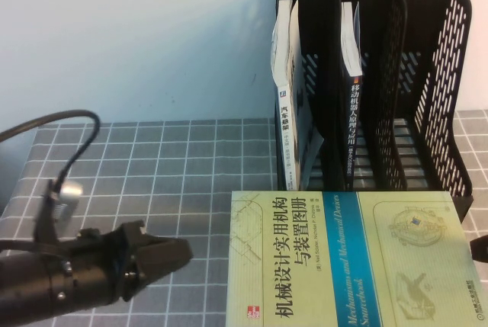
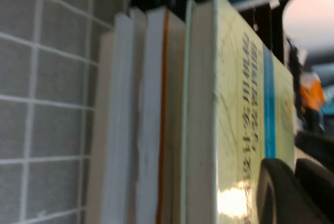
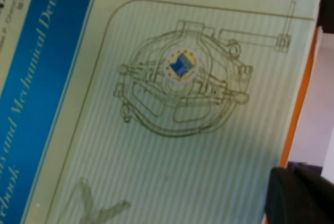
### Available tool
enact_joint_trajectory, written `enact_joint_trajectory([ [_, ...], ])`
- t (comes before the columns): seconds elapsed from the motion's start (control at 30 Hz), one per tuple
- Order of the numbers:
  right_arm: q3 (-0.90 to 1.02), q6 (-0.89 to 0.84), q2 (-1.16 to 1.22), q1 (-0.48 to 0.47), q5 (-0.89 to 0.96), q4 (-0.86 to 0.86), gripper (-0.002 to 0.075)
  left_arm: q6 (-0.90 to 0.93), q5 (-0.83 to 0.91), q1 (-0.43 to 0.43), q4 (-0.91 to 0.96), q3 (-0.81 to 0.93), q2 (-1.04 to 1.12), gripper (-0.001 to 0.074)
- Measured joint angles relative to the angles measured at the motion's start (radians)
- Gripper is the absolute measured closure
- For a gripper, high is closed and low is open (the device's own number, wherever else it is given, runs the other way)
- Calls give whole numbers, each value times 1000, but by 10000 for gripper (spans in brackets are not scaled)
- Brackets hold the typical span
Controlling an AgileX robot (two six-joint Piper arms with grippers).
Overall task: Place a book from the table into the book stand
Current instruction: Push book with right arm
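Two books already stand in the book stand (image 1: 427, 75), seen from the high view: one in its left slot, one in the middle, the right slot free. The book (image 1: 351, 258) lies flat on top of a stack on the table (image 1: 152, 167), just in front of the stand. The left gripper (image 1: 164, 254) hovers beside the book's left edge, its jaws pressed together and holding nothing. The right gripper (image 1: 480, 249) shows only as a dark tip at the picture's right edge. From the left wrist, the stack's page edges face the camera, the book (image 2: 245, 104) uppermost. From the right wrist, the cover drawing fills the view; whether that pincer is spread I cannot tell. Judging by this, the approach is in hand: next, the jaws must part to take the book's edge.
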Motion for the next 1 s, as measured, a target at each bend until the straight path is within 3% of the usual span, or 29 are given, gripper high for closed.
enact_joint_trajectory([
  [0.1, -2, -30, 9, 0, 0, 40, 729, 60, 90, 0, -25, -11, 94, 601],
  [0.27, -4, -44, 14, 15, -3, 75, 729, 127, 162, 0, -32, -29, 225, 288],
  [0.37, -4, -47, 14, 41, -25, 73, 729, 164, 189, 0, -35, -30, 277, 168],
  [0.57, -8, -49, 7, 69, -65, 73, 729, 206, 191, 0, -37, -30, 329, 120],
  [1.0, -22, -53, 66, 72, -54, 94, 729, 223, 210, 0, -41, -35, 336, 117],
])
